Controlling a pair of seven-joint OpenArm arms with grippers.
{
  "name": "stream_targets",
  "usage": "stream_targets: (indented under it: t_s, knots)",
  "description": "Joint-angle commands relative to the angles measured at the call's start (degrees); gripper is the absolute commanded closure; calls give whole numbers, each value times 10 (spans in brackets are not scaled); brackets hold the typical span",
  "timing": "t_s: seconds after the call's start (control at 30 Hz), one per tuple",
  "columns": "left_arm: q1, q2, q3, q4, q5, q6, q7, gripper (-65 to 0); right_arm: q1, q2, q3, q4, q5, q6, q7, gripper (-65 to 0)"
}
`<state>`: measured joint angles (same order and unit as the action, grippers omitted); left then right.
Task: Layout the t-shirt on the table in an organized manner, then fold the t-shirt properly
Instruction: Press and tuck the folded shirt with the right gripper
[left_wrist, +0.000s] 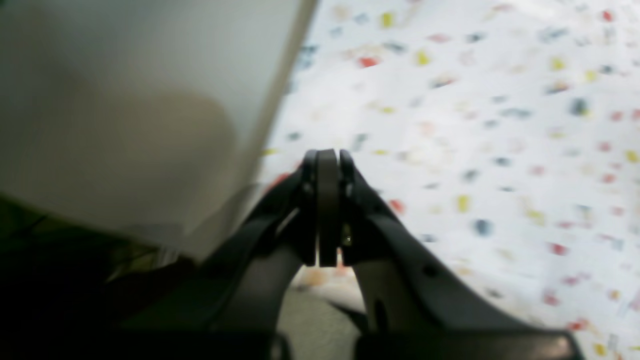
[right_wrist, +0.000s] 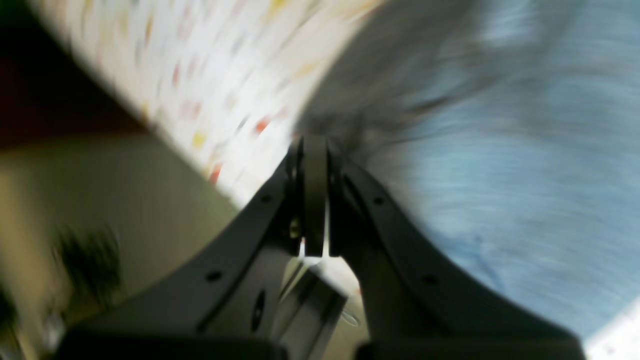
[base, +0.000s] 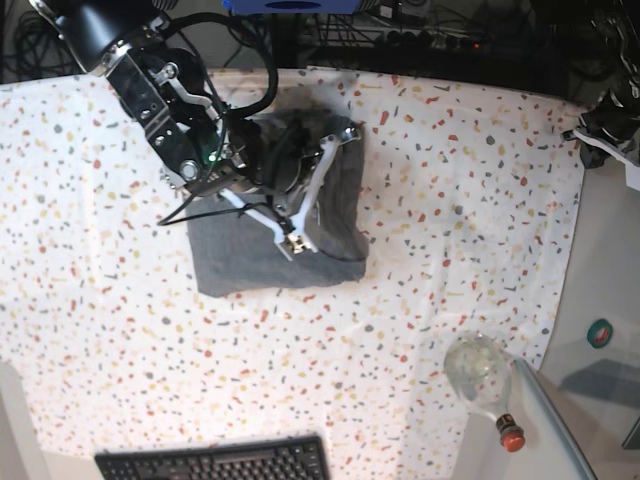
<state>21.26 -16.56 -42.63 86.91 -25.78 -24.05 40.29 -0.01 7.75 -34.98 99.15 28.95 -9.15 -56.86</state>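
Speckled table (base: 480, 200): right hand (base: 291, 240) closed over t-shirt (base: 250, 265) (empty); left hand (left_wrist: 327, 152) closed.

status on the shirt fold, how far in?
Looks mostly folded: the t-shirt lies as a compact grey block on the table. In hand: the right gripper, shut, sits over its back right corner. Left gripper shut, off to the side. Left: maybe tidying.

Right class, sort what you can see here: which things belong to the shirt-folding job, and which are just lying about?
Belongs to the job:
t-shirt
table
right claw

Just lying about:
bottle, at the table's near right corner
keyboard, at the near edge
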Motion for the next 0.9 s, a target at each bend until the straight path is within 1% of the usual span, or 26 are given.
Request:
stream_targets:
  t_s: [0.0,0.07,0.17,0.23,0.33,0.4,0.5,0.6,0.73,0.8,0.87]
  knots:
    - [3,-9,-3,20,-6,0,-10,0,0,-3,9,-3,7,0,1,0]
    - [3,1,-3,28,-6,0,-10,0,1,-2,9,-46,7,0,6,0]
    - [2,6,-3,35,-6,0,-10,0,7,-8,6,-102,7,0,35,0]
    - [1,6,1,35,-6,0,-10,0,8,-13,-22,-118,7,0,50,0]
    - [5,2,21,35,-6,0,-10,0,23,-22,-59,-131,7,0,55,0]
    - [6,2,28,35,-5,0,-10,0,31,-38,-77,-146,7,0,55,0]
    - [6,2,28,33,-4,0,-10,0,51,-63,-82,-188,7,0,55,0]
    - [6,2,27,32,-4,0,-10,0,70,-77,-90,-232,7,0,56,0]
    - [7,2,29,32,-5,0,-10,0,84,-80,-115,-256,7,0,71,0]
    - [6,3,29,34,-5,0,-10,0,84,-80,-117,-248,8,0,63,0]
    - [2,6,29,35,-7,0,-8,0,79,-75,-115,-217,8,0,45,0]
